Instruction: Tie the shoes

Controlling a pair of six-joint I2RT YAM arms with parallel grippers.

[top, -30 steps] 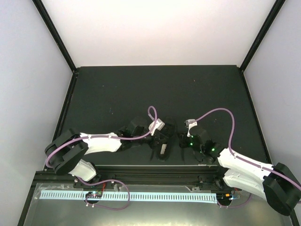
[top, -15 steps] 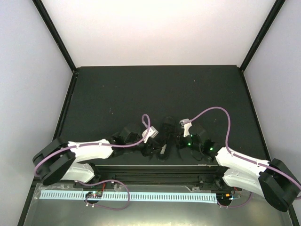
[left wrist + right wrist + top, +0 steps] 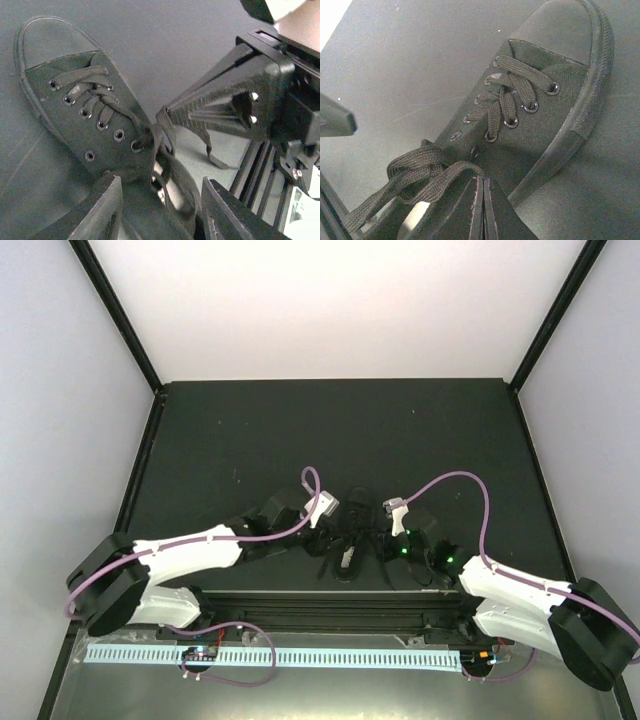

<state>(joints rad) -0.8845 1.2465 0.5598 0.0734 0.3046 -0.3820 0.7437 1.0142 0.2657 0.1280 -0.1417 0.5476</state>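
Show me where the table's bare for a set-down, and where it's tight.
Bare: the table from the shoe back to the rear wall, plus both far corners. Crowded: near-edge centre, where the left gripper straddles the shoe and the right gripper pinches its lace.

The shoe (image 3: 351,530) is all black with a rubber toe cap, lying at the lower centre of the top view, toe toward the upper frame. Its laces (image 3: 512,97) cross the lower eyelets; the ends (image 3: 415,172) trail loose, seemingly unknotted.
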